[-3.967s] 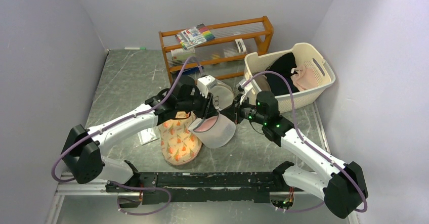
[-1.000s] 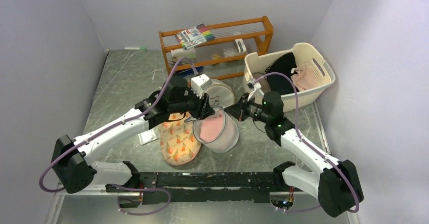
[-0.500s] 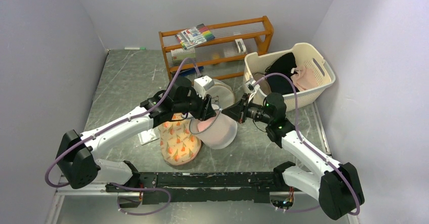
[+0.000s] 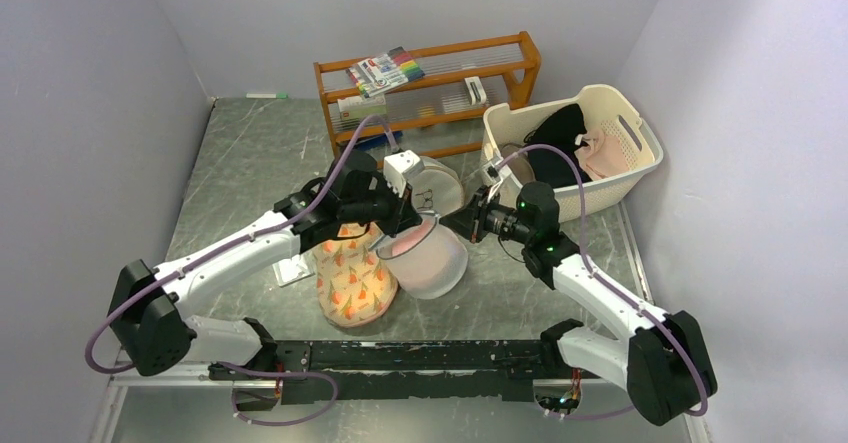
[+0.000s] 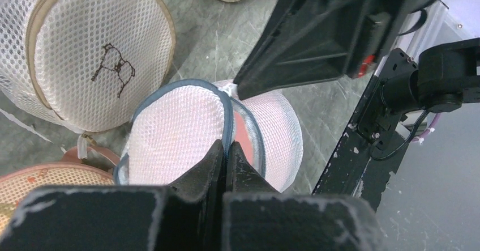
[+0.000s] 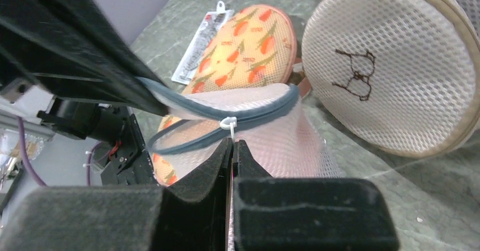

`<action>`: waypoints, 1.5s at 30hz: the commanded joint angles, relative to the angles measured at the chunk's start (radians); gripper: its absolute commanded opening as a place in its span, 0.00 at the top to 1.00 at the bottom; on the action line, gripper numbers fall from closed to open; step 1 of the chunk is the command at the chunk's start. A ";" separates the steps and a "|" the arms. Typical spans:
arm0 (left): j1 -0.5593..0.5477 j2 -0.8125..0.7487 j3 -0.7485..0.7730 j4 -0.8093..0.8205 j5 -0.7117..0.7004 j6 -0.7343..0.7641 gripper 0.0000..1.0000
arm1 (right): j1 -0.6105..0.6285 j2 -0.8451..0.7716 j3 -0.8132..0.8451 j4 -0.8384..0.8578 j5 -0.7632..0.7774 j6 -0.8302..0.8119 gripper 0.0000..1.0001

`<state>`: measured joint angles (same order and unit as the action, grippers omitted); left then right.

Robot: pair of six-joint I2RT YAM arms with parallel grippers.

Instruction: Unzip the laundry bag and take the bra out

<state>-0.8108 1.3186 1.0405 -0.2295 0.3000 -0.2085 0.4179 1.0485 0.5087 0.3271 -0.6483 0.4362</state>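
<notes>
The laundry bag (image 4: 432, 261) is white mesh with a blue-grey zip band, held between both grippers just above the table. Its zip is partly open and a pink bra (image 5: 244, 142) shows in the gap. My left gripper (image 4: 400, 225) is shut on the bag's blue-grey rim (image 5: 229, 120). My right gripper (image 4: 448, 225) is shut on the white zip pull (image 6: 227, 124), right beside the left fingertips (image 6: 150, 105). In the right wrist view the bag (image 6: 283, 143) hangs below the zip band.
A round mesh bag with dark print (image 4: 436, 185) stands just behind. A peach floral pouch (image 4: 352, 275) lies to the left, with a card (image 4: 292, 270) beside it. A wooden rack (image 4: 430, 88) and a cream basket of clothes (image 4: 575, 148) stand at the back.
My right gripper has stayed close to the left gripper. The bag's mouth has narrowed and less pink shows from above. The left gripper has shifted slightly.
</notes>
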 commanded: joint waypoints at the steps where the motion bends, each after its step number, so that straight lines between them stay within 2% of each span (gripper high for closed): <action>1: -0.010 -0.065 0.036 -0.011 0.060 0.060 0.93 | -0.011 0.036 0.027 -0.026 0.050 -0.014 1.00; 9: -0.021 -0.131 0.049 -0.074 0.224 0.225 0.93 | -0.017 0.062 0.055 -0.065 0.057 -0.046 1.00; 14: -0.033 -0.182 0.052 -0.098 0.228 0.300 0.93 | -0.015 0.072 0.062 -0.074 0.028 -0.081 1.00; 25: -0.034 -0.231 0.027 0.087 0.382 0.262 0.93 | -0.010 0.148 0.049 0.008 -0.107 -0.085 1.00; 30: -0.034 -0.205 0.051 0.063 0.311 0.218 0.93 | -0.005 0.162 0.062 -0.019 -0.087 -0.091 1.00; 35: -0.034 -0.183 0.065 0.041 0.210 0.149 0.93 | -0.006 0.157 0.100 -0.122 0.030 -0.112 1.00; 38: -0.031 -0.167 0.065 0.030 0.134 0.100 0.93 | -0.007 0.140 0.132 -0.196 0.114 -0.118 0.92; 41: -0.017 -0.145 0.071 0.018 0.135 0.058 0.93 | -0.007 0.104 0.166 -0.289 0.217 -0.117 0.80; 45: 0.011 -0.124 0.085 0.002 0.145 0.002 0.93 | -0.007 0.047 0.234 -0.445 0.388 -0.160 0.50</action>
<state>-0.8230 1.1820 1.0752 -0.2436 0.4545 -0.1246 0.4137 1.1606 0.6647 0.0551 -0.4702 0.3271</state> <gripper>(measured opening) 0.089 0.384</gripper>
